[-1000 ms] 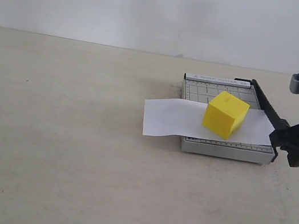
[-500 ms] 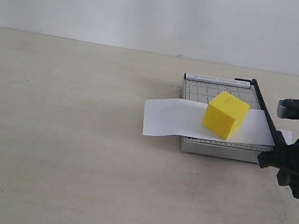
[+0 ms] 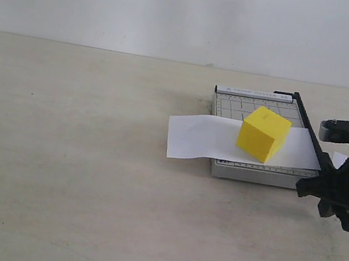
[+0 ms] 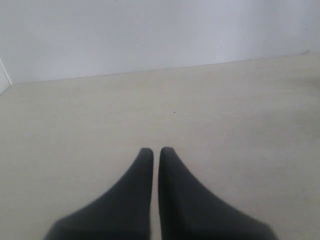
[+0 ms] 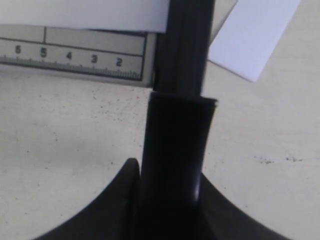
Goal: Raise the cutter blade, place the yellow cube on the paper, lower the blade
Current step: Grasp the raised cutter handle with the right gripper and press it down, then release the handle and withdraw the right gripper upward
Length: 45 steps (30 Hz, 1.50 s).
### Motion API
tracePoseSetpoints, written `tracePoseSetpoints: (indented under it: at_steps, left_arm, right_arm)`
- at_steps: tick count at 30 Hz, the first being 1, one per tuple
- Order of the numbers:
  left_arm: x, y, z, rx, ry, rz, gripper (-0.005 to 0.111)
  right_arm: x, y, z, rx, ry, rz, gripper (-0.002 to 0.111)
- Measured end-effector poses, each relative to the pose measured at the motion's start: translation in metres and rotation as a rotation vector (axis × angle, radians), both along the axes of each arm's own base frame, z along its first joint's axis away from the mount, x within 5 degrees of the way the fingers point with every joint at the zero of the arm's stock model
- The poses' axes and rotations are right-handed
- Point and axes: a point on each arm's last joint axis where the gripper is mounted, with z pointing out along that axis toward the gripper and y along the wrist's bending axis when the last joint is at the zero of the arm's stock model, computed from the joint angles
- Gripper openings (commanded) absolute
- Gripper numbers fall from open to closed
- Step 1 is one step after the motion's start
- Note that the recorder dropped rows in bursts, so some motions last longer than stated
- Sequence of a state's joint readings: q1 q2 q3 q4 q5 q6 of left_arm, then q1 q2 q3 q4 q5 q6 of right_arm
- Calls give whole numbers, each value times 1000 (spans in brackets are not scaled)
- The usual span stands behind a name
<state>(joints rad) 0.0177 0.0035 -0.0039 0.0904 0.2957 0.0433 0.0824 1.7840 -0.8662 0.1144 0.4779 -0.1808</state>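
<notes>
In the exterior view, the cube (image 3: 264, 134) is sitting on the paper (image 3: 200, 138), which is lying across the grey trimmer (image 3: 233, 104) and hanging off its left side onto the counter (image 3: 76, 154). The blade (image 3: 310, 131) is lying down flat along the trimmer's right edge. The right fingers (image 3: 313, 185) are gripping its near end, low beside the trimmer's front corner. The cube is looking like light, hard plastic with flat faces, easy to pinch by two opposite sides, while the paper is thin and floppy and would be sliding without that weight on it. In the left wrist view, the left fingers (image 4: 149, 156) are pressing together with nothing between them, hanging over bare counter well apart from the work. In the right wrist view, the two dark fingers are closing part-way around the thick rounded handle (image 5: 175, 150), one on each side and touching it. The thinner arm is running on past the trimmer's ruler scale (image 5: 75, 55). A separate white piece (image 5: 255, 35) is lying at an angle on the counter beyond the blade, seemingly cut off. The blade is looking stiff and is pivoting only at its far hinge. The handle end is therefore the place to be holding, for leverage and to be staying clear of the cutting edge, though its smooth round surface may be letting the fingers slip.
</notes>
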Motion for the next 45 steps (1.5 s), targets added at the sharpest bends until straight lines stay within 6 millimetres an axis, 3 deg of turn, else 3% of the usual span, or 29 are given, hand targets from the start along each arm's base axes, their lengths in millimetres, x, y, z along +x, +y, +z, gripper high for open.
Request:
tracePoseSetpoints:
  at_steps: [5, 8, 9, 10, 11, 13, 14, 20, 23, 28, 30, 32, 35, 36, 37, 39, 41, 45]
  left_arm:
    - [0, 0, 0, 0, 0, 0, 4]
    - [0, 0, 0, 0, 0, 0, 4]
    - [0, 0, 0, 0, 0, 0, 4]
    - [0, 0, 0, 0, 0, 0, 4]
    - [0, 0, 0, 0, 0, 0, 4]
    - [0, 0, 0, 0, 0, 0, 4]
    - [0, 0, 0, 0, 0, 0, 4]
    - [0, 0, 0, 0, 0, 0, 4]
    - [0, 0, 0, 0, 0, 0, 4]
    - [0, 0, 0, 0, 0, 0, 4]
    - [0, 0, 0, 0, 0, 0, 4]
    - [0, 0, 0, 2, 0, 0, 4]
    - [0, 0, 0, 2, 0, 0, 4]
    - [0, 0, 0, 2, 0, 0, 4]
    - [0, 0, 0, 2, 0, 0, 4]
    - [0, 0, 0, 2, 0, 0, 4]
    - [0, 0, 0, 2, 0, 0, 4]
    - [0, 0, 0, 2, 0, 0, 4]
  right_arm:
    - [0, 0, 0, 3, -1, 10, 1]
    - [0, 1, 1, 11, -3, 9, 11]
    - [0, 1, 1, 13, -5, 11, 25]
    - [-1, 1, 4, 16, -17, 16, 32]
    - [-2, 1, 6, 16, -27, 19, 49]
    - [-5, 1, 21, 11, -69, 56, 64]
    - [-4, 3, 33, 21, -111, 58, 64]
    - [9, 7, 55, 35, -156, 79, 64]
    - [17, 8, 84, 26, -228, 99, 62]
    - [1, 8, 143, 53, -415, 116, 18]
    - [-13, 11, 168, 83, -501, 158, 0]
    - [-42, 16, 194, 161, -630, 212, 0]
    - [-92, 21, 208, 261, -811, 262, 0]
    - [-120, 20, 210, 284, -905, 282, 0]
    - [-134, 19, 207, 288, -943, 284, 0]
    - [-180, 14, 184, 282, -1035, 276, 0]
    - [-209, 10, 168, 295, -1098, 252, 0]
    - [-246, 6, 137, 387, -1177, 170, 0]
